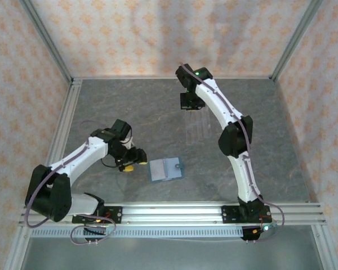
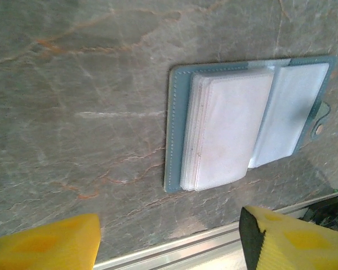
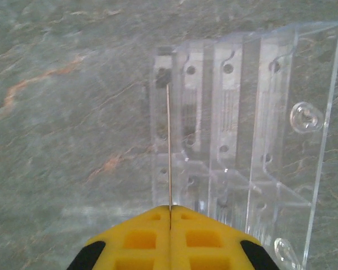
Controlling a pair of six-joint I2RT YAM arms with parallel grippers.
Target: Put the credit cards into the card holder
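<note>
The teal card holder (image 1: 166,169) lies open on the grey marbled table (image 1: 118,107), pale pockets face up. In the top view it sits just to the right of the left gripper (image 2: 169,239), whose yellow fingers stand wide apart with nothing between them. Farther back, the right gripper (image 3: 170,218) has its fingers pressed together on a thin sheet seen edge-on, probably a credit card (image 3: 169,140); its colour is unclear. It points at the clear slotted stand (image 3: 253,129).
</note>
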